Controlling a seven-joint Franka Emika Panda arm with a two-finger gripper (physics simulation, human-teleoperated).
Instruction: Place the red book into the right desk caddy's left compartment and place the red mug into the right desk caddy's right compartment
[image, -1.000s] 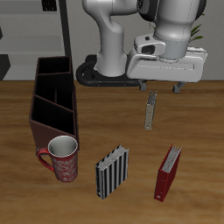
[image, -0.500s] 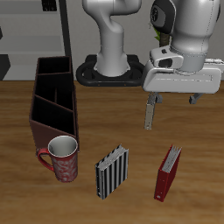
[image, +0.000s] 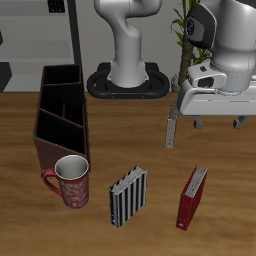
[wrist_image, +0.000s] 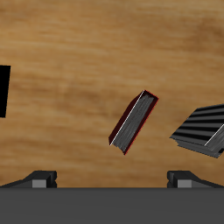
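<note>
Compared with the earlier exterior views, the gripper (image: 216, 124) now sits farther out from the robot's base column, having slid sideways away from the caddy's side of the table, and hangs above the red book (image: 192, 197). Nothing on the table moves.

Table layout around the raised gripper (image: 217, 124)

The red book (image: 192, 197) stands on the table under the gripper, a little nearer the front edge. The striped book (image: 129, 195) stands just beside it, away from the gripper. The red mug (image: 71, 181) is further away still, just before the desk caddy (image: 61, 122), which runs toward the table's back.
</note>
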